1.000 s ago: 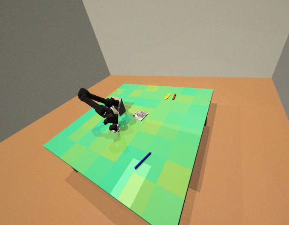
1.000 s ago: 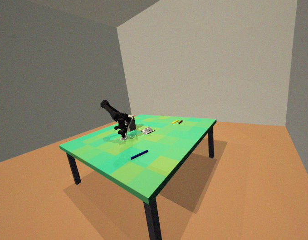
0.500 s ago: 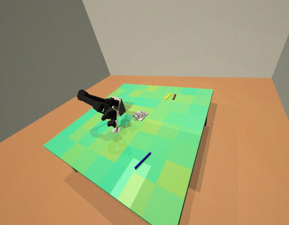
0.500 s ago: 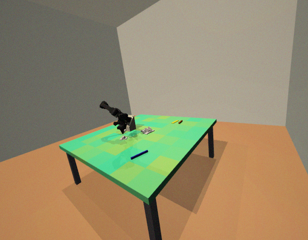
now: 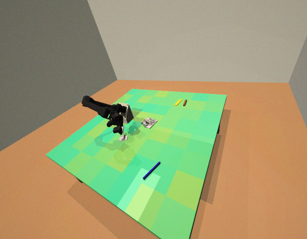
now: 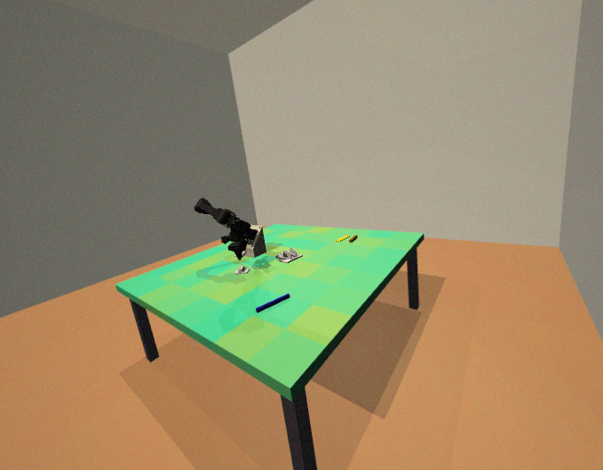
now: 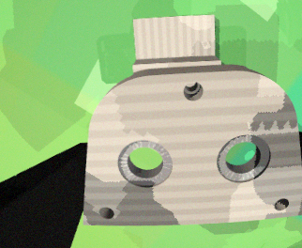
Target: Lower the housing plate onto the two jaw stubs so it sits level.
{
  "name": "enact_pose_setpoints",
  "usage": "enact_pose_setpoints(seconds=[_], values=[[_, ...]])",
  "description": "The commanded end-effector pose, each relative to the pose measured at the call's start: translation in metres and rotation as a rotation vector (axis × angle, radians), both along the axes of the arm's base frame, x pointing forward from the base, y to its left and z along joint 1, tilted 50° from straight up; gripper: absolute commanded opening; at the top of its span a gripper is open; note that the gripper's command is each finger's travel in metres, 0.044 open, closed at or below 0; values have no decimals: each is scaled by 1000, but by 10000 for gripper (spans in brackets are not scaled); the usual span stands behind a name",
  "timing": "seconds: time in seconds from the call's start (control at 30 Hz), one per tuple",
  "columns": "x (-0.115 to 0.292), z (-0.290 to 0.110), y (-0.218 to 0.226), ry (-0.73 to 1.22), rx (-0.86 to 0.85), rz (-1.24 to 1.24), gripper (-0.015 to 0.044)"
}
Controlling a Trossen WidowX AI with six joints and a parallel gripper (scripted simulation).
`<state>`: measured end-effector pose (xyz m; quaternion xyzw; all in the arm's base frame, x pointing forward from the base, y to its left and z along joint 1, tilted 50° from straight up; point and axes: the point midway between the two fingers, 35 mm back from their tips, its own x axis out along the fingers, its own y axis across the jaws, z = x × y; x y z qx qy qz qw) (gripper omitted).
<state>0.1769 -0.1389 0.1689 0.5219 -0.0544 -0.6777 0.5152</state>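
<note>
The light grey housing plate (image 7: 192,119) (image 5: 122,129) is between my gripper's black fingers, clear of the table. It has two large ringed holes, with green showing through them, and three small holes. My gripper (image 7: 188,148) is shut on its two sides; the fingertips are partly out of the wrist view. A small light stand (image 5: 123,138) (image 6: 241,270) is on the table below the plate, and its block shows beyond the plate's rounded edge in the wrist view. The grey base with the two jaws (image 5: 149,122) (image 6: 289,255) sits apart, to the right of the gripper in the top and exterior views. Its stubs are too small to tell.
A green patchwork table (image 5: 185,153) (image 6: 306,328) bears everything. A blue rod (image 5: 151,170) (image 6: 273,302) lies toward the front. A yellow bar (image 5: 178,102) (image 6: 343,238) and a brown bar (image 5: 185,102) (image 6: 353,238) lie at the back. A pale wedge-shaped block (image 5: 127,113) (image 6: 257,242) stands behind the arm.
</note>
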Motion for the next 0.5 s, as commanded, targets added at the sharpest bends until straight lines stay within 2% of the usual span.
enact_pose_setpoints(seconds=[0.0, 0.47], values=[[5, -2, 3, 48, -3, 42, 351], [30, -25, 22, 282, 4, 261, 351]])
